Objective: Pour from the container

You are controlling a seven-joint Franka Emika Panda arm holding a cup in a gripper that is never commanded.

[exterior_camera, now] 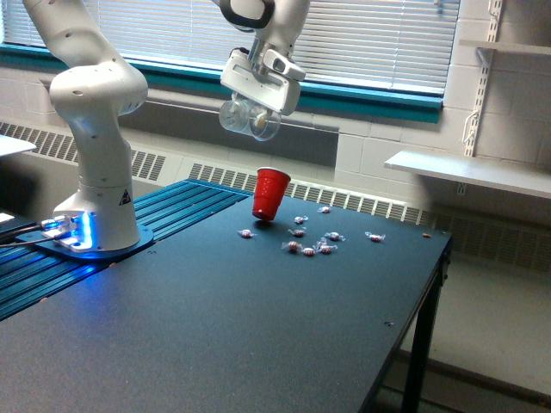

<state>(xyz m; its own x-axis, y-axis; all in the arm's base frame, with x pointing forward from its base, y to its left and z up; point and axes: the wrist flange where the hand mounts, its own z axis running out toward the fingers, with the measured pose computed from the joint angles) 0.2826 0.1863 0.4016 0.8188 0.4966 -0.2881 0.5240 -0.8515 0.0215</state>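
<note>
Item 1: gripper point(250, 114), held high above table, tipped over on its side. Fingers pinch the clear container point(247, 119) by its wall; grip is sideways prob. so the mouth can be turned down for the pour.

Item 2: clear container, in the gripper, well above and a bit to the exterior view's left of the red cup. Lies near horizontal. Looks mostly empty; contents hard to tell through the plastic.

Item 3: red cup point(270, 194), on the dark table point(215, 327) below gripper. Not upright: leans, top toward the exterior view's right, base looks partly lifted. Likely tipping.

Item 4: small wrapped candies point(308, 245), approx. eight or so, scattered on table just beside the cup and out toward the exterior view's right. One point(245, 233) lies left of cup. All outside the cup.

Item 5: robot base point(90, 215), white, blue light at foot, on ribbed blue mat, far left.

Status: pour looks about done; most of the load missed the cup.
</note>
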